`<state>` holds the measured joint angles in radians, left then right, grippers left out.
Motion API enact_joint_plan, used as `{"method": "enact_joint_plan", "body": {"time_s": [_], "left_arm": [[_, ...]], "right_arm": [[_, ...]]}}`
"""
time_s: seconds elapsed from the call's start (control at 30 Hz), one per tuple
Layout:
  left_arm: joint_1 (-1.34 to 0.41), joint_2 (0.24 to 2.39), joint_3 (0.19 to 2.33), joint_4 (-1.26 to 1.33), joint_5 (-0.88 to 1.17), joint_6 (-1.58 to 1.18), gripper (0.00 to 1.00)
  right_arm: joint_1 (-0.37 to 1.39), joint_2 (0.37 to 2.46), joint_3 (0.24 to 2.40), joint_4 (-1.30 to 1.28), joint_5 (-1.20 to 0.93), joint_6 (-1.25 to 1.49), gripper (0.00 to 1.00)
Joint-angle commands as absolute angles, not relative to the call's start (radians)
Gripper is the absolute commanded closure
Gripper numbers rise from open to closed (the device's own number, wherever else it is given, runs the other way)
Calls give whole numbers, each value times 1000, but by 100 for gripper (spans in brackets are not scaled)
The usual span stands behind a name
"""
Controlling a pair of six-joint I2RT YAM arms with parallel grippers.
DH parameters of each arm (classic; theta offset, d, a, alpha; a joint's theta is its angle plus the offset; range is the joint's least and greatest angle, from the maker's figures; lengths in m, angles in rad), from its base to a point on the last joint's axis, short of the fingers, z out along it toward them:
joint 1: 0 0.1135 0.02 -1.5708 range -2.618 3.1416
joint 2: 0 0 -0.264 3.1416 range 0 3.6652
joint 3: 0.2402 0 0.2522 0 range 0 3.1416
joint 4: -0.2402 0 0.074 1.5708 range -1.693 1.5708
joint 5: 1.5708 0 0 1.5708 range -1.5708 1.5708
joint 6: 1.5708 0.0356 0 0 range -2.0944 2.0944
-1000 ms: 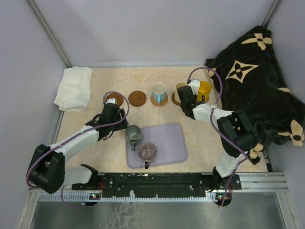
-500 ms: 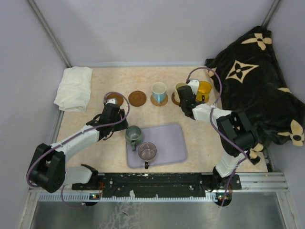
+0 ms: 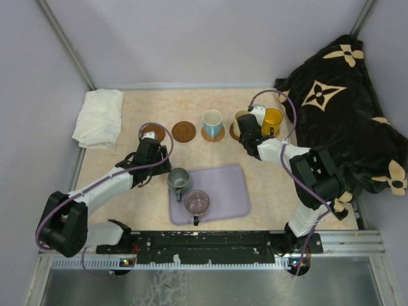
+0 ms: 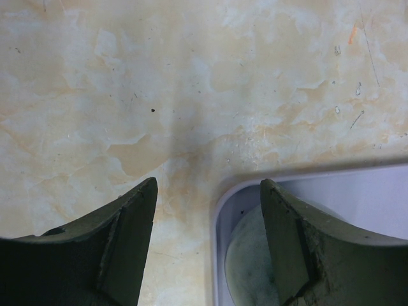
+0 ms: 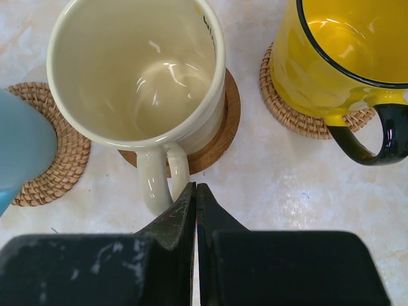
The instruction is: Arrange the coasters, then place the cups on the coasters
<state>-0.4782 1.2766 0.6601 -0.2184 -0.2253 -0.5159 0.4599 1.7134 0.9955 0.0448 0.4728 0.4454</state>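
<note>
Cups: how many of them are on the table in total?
5. On coasters in the back row: blue-white cup, cream cup, yellow cup. On the tray: green cup, purple cup. None seems hidden.

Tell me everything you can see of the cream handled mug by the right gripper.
The cream mug looks like glossy ceramic, empty and upright, with dark lettering near its rim. It stands on a smooth dark brown round coaster. Its handle points toward the shut right gripper, whose tips sit right beside it; contact is unclear.

The left gripper [image 4: 207, 207] points down with jaws spread wide; the right gripper [image 5: 196, 191], extended forward, is pressed closed.
</note>
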Motion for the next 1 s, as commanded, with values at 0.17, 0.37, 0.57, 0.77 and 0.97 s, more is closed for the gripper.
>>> {"method": "enact_joint_plan", "body": {"time_s": [0.17, 0.37, 0.57, 0.77, 0.97], "left_arm": [[-487, 1284, 687, -230, -222, -505, 28], [-487, 1285, 687, -230, -222, -507, 28], [-487, 1277, 687, -233, -230, -506, 28], [-487, 1277, 690, -234, -232, -508, 28], [-488, 1275, 693, -239, -233, -508, 28]], "right_arm": [[452, 1718, 1013, 82, 497, 442, 100], [451, 1690, 983, 60, 545, 482, 100], [453, 1564, 903, 16, 580, 542, 100], [491, 1406, 785, -8, 543, 546, 100], [596, 1326, 698, -2, 426, 516, 88]]}}
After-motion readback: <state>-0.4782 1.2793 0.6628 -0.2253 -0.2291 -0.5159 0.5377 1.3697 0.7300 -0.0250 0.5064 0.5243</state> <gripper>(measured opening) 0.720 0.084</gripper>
